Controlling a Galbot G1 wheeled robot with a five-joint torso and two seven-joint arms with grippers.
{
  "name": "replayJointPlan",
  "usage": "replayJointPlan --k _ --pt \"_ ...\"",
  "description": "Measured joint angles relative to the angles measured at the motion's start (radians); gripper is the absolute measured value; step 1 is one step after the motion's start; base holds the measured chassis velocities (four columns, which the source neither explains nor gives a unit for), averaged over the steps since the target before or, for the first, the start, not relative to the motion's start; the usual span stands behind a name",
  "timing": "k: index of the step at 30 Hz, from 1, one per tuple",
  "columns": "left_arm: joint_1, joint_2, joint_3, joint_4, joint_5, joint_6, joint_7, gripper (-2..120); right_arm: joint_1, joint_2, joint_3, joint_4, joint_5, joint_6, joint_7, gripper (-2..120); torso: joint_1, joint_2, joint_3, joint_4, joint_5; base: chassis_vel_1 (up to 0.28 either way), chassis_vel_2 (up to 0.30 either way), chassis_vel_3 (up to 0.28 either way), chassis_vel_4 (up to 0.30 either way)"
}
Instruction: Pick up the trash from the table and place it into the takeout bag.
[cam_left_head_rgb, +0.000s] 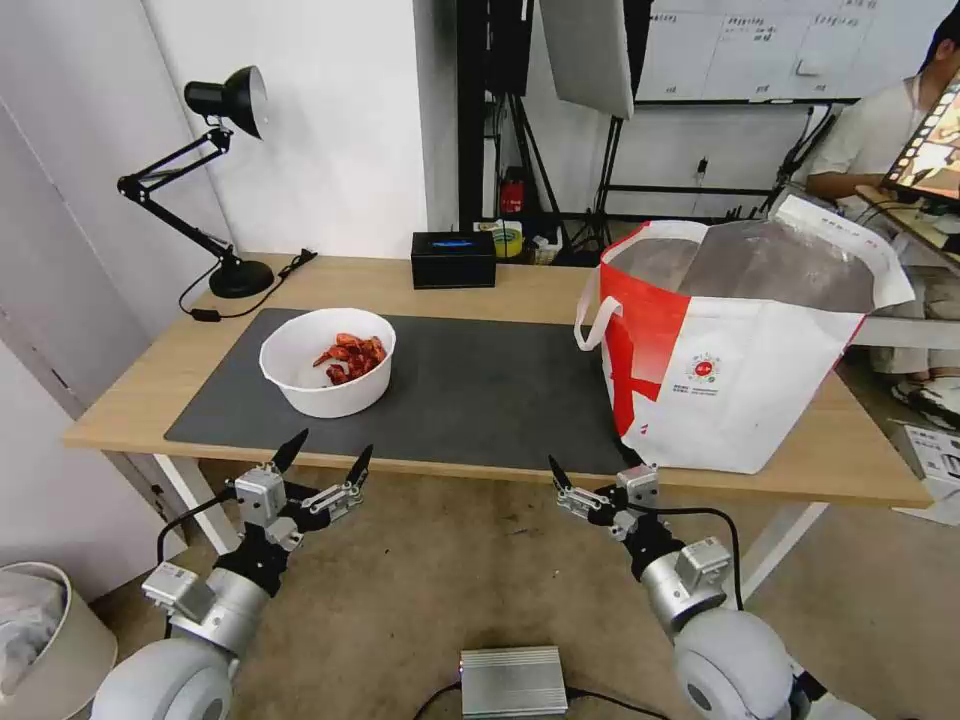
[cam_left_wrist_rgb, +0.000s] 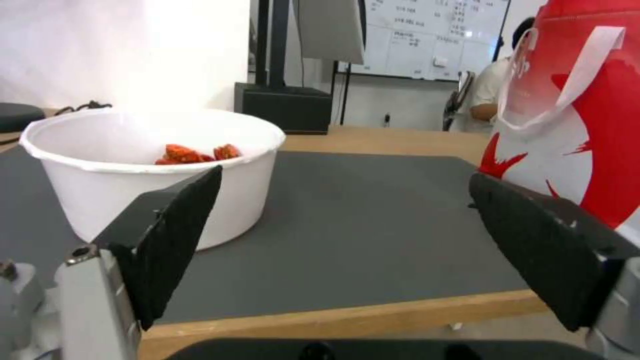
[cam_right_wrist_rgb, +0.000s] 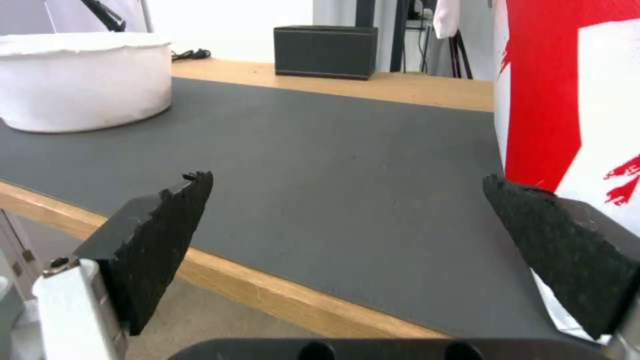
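Standing on a long light-wood table (cam_left_head_rgb: 500, 290) is a large dark grey mat (cam_left_head_rgb: 470, 390), taken below as the landmark for everything else. On the mat's left part sits a white round bowl (cam_left_head_rgb: 327, 362) with red crayfish shells (cam_left_head_rgb: 352, 357) lying against its inner wall on the side nearer the mat's centre. At the mat's right end stands the takeout bag (cam_left_head_rgb: 740, 340), a tall white-and-red tote with silver foil lining, its mouth open upward, a white loop handle hanging on the side that faces the bowl, a small round logo on its front; its base overlaps the mat's right edge. Beyond the mat's far edge, near its middle, rests a black tissue box (cam_left_head_rgb: 453, 259), and off the mat's far left corner a black desk lamp (cam_left_head_rgb: 215, 180) stands on the wood. The left gripper (cam_left_head_rgb: 330, 455) hovers just off the mat's near edge, in front of the bowl, fingers spread wide with nothing between them. The right gripper (cam_left_head_rgb: 595, 478) hangs off the same near edge, close to the bag's near corner, likewise spread wide and empty; its wrist view shows the mat between its dark fingertips (cam_right_wrist_rgb: 170, 235), with the bag close beside one of them
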Motion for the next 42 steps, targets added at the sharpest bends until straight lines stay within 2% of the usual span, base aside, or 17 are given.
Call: replayJointPlan --k 3,6,9,10,13,14,16,17,18,19,20,21,22,26,27,33,42 --pt "-0.014 0.009 -0.006 0.001 -0.017 0.001 -0.004 100 0.000 0.000 0.000 0.000 0.000 0.000 0.000 100 0.000 0.000 0.000 0.0000 0.0000 0.000 0.000 0.000 0.000" --pt "-0.038 0.039 -0.015 0.000 -0.057 0.013 -0.034 100 0.000 0.000 0.000 0.000 0.001 0.000 0.000 100 0.000 0.000 0.000 0.0000 -0.0001 0.000 0.000 0.000 0.000" --pt "-0.095 0.124 -0.041 -0.002 -0.148 0.058 -0.096 100 0.000 0.000 0.000 0.001 0.001 -0.001 0.000 100 0.000 0.000 0.000 0.0000 0.0001 0.000 0.000 0.000 0.000" --pt "-0.095 0.124 -0.041 -0.002 -0.148 0.058 -0.096 100 0.000 0.000 0.000 0.001 0.001 -0.001 0.000 100 0.000 0.000 0.000 0.0000 0.0001 0.000 0.000 0.000 0.000" --pt "-0.136 0.226 -0.085 0.017 -0.256 0.102 -0.132 100 0.001 -0.001 0.000 0.001 0.001 -0.001 0.000 100 0.000 0.000 0.000 -0.0002 -0.0005 0.000 0.000 0.000 0.000" --pt "-0.136 0.226 -0.085 0.017 -0.256 0.102 -0.132 100 0.001 -0.001 0.000 0.001 0.001 -0.001 0.000 100 0.000 0.000 0.000 -0.0002 -0.0005 0.000 0.000 0.000 0.000" --pt "-0.169 0.312 -0.114 0.024 -0.359 0.159 -0.155 100 0.001 -0.001 0.000 0.001 0.002 -0.001 0.000 100 0.000 0.000 0.000 0.0000 0.0003 0.000 0.000 0.000 0.000" --pt "-0.169 0.312 -0.114 0.024 -0.359 0.159 -0.155 100 0.001 -0.001 0.000 0.001 0.002 -0.001 0.000 100 0.000 0.000 0.000 0.0000 0.0003 0.000 0.000 0.000 0.000" --pt "-0.225 0.385 -0.110 0.051 -0.481 0.214 -0.198 100 0.001 -0.001 0.000 0.001 0.002 -0.001 0.000 100 0.000 0.000 0.000 -0.0001 -0.0001 0.000 0.000 0.000 0.000" --pt "-0.225 0.385 -0.110 0.051 -0.481 0.214 -0.198 100 0.001 -0.001 0.000 0.001 0.002 -0.001 0.000 100 0.000 0.000 0.000 -0.0001 -0.0001 0.000 0.000 0.000 0.000" --pt "-0.325 0.459 -0.068 0.114 -0.602 0.251 -0.236 100 0.001 -0.001 0.001 0.002 0.002 -0.001 0.000 100 0.000 0.000 0.000 -0.0001 -0.0004 0.000 0.000 0.000 0.000" --pt "-0.403 0.503 -0.034 0.153 -0.670 0.277 -0.245 100 0.001 -0.001 0.001 0.002 0.002 -0.001 0.000 100 0.000 0.000 0.000 -0.0001 0.0000 0.000 0.000 0.000 0.000" --pt "-0.403 0.503 -0.034 0.153 -0.670 0.277 -0.245 100 0.001 -0.001 0.001 0.002 0.002 -0.001 0.000 100 0.000 0.000 0.000 -0.0001 0.0000 0.000 0.000 0.000 0.000" --pt "-0.559 0.559 0.067 0.220 -0.745 0.323 -0.253 100 0.001 -0.001 0.001 0.002 0.002 -0.001 -0.001 100 0.000 0.000 0.000 0.0000 0.0000 0.000 0.000 0.000 0.000" --pt "-0.559 0.559 0.067 0.220 -0.745 0.323 -0.253 100 0.001 -0.001 0.001 0.002 0.002 -0.001 -0.001 100 0.000 0.000 0.000 0.0000 0.0000 0.000 0.000 0.000 0.000" --pt "-0.752 0.597 0.215 0.302 -0.835 0.383 -0.300 100 0.001 -0.001 0.001 0.002 0.002 -0.001 -0.001 100 0.000 0.000 0.000 -0.0002 -0.0002 0.000 0.000 0.000 0.000" --pt "-0.826 0.637 0.242 0.360 -0.935 0.457 -0.321 100 0.001 -0.001 0.001 0.002 0.002 -0.001 -0.001 100 0.000 0.000 0.000 0.0000 0.0000 0.000 0.000 0.000 0.000"
